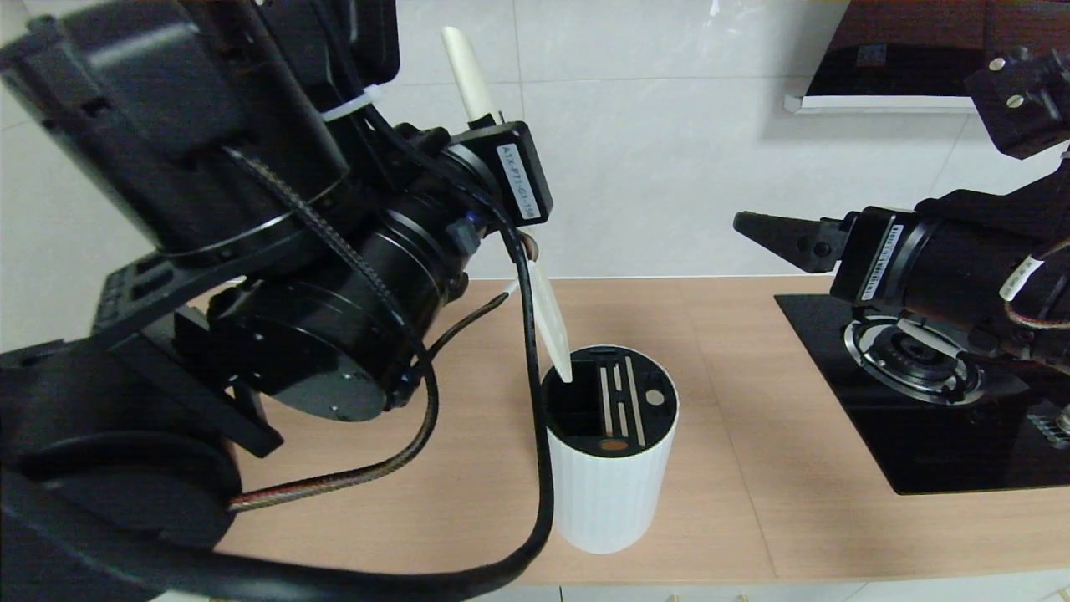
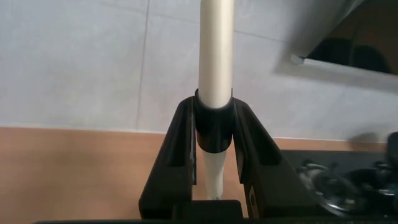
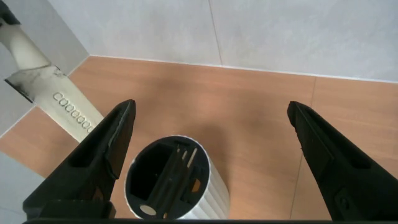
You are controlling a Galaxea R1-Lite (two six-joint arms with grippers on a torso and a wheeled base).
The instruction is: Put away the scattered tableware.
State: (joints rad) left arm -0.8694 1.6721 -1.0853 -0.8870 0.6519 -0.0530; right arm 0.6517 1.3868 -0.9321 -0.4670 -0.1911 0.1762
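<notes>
My left gripper (image 1: 500, 142) (image 2: 214, 121) is shut on the cream handle of a knife (image 1: 469, 73) (image 2: 216, 50). The knife hangs almost upright, blade (image 1: 553, 322) (image 3: 69, 114) down, with its tip at the large opening on the left of the holder's top. The holder (image 1: 613, 493) (image 3: 214, 198) is a white ribbed cylinder with a black slotted insert, standing on the wooden counter (image 1: 736, 401). My right gripper (image 1: 773, 237) (image 3: 210, 109) is open and empty. It hovers above the counter to the right of the holder, fingers pointing toward it.
A black cooktop (image 1: 844, 418) with a gas burner (image 1: 915, 359) lies on the counter at the right, under my right arm. A tiled wall (image 1: 669, 150) runs behind, with a dark hood (image 1: 903, 50) at the top right. The counter's front edge passes just below the holder.
</notes>
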